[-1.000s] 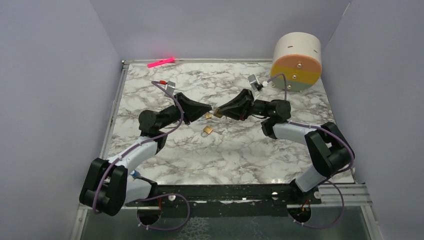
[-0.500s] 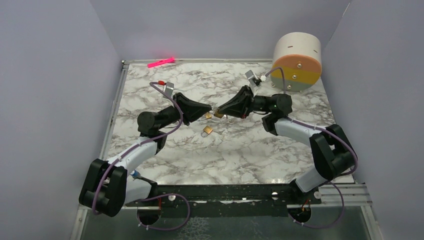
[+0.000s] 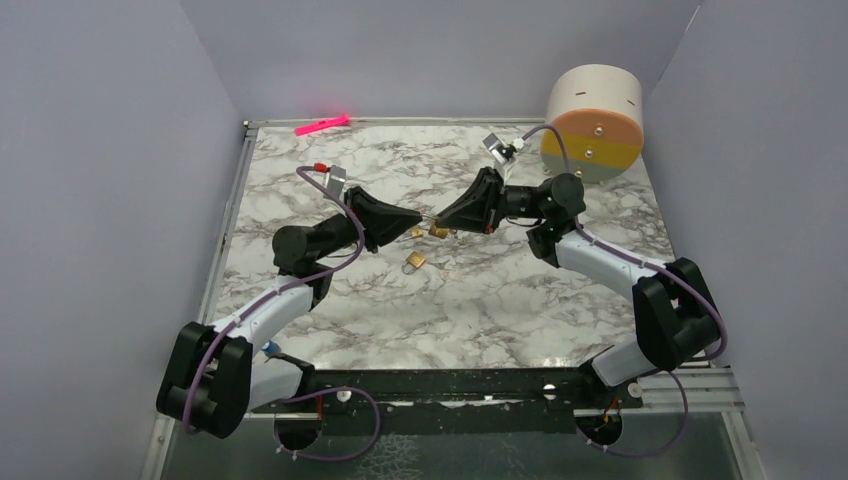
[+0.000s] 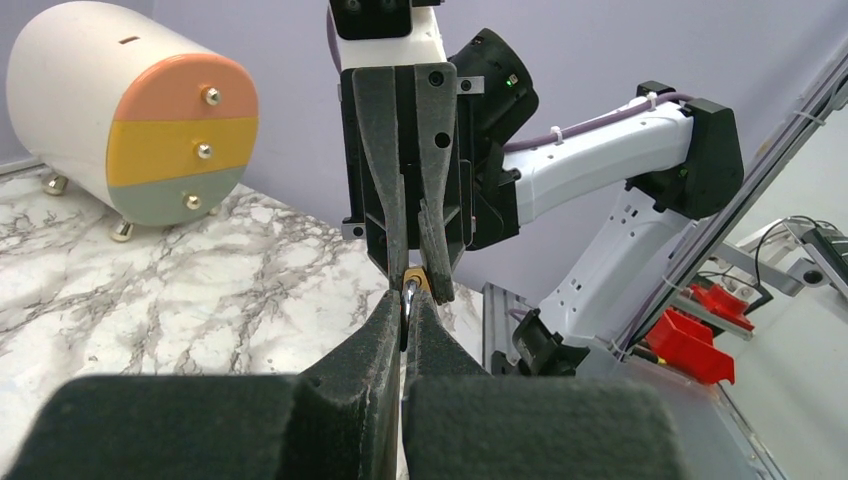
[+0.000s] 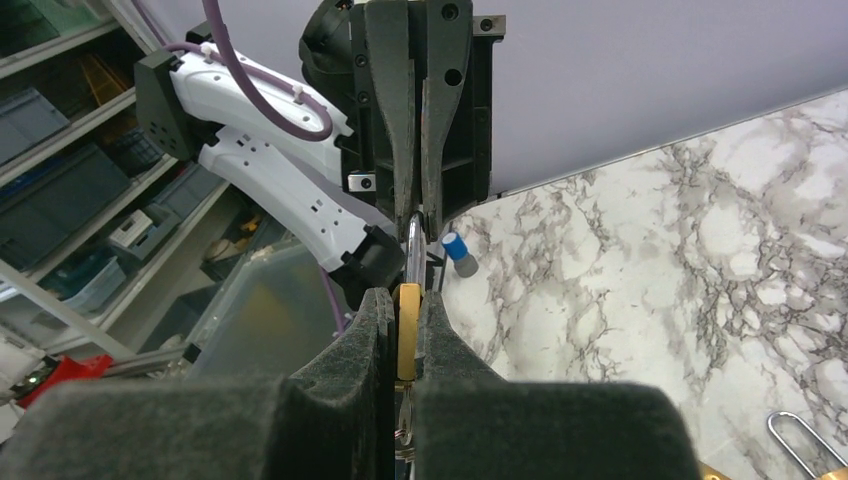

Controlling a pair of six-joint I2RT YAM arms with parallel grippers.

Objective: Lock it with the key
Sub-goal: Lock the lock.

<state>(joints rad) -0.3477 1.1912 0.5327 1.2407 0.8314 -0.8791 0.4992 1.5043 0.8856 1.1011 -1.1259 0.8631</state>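
Note:
My left gripper (image 3: 424, 216) and right gripper (image 3: 441, 220) meet tip to tip above the middle of the marble table (image 3: 330, 300). The left gripper (image 4: 405, 300) is shut on a padlock's shackle, a thin silver sliver poking out between its pads. The right gripper (image 5: 405, 297) is shut on the padlock's small brass body (image 5: 408, 330), held edge-on. The shackle (image 5: 411, 240) runs from the left fingers to the padlock's body. From the left wrist, the padlock's body shows as a brass spot behind its shackle.
Two loose brass padlocks (image 3: 414, 261) (image 3: 417, 232) lie on the table just below the grippers. A drum with peach, yellow and grey bands (image 3: 593, 122) stands at the back right. A pink marker (image 3: 322, 125) lies at the back edge.
The right gripper's jaws have closed on the padlock. Its wrist has swung up and back a little. The left arm has barely moved.

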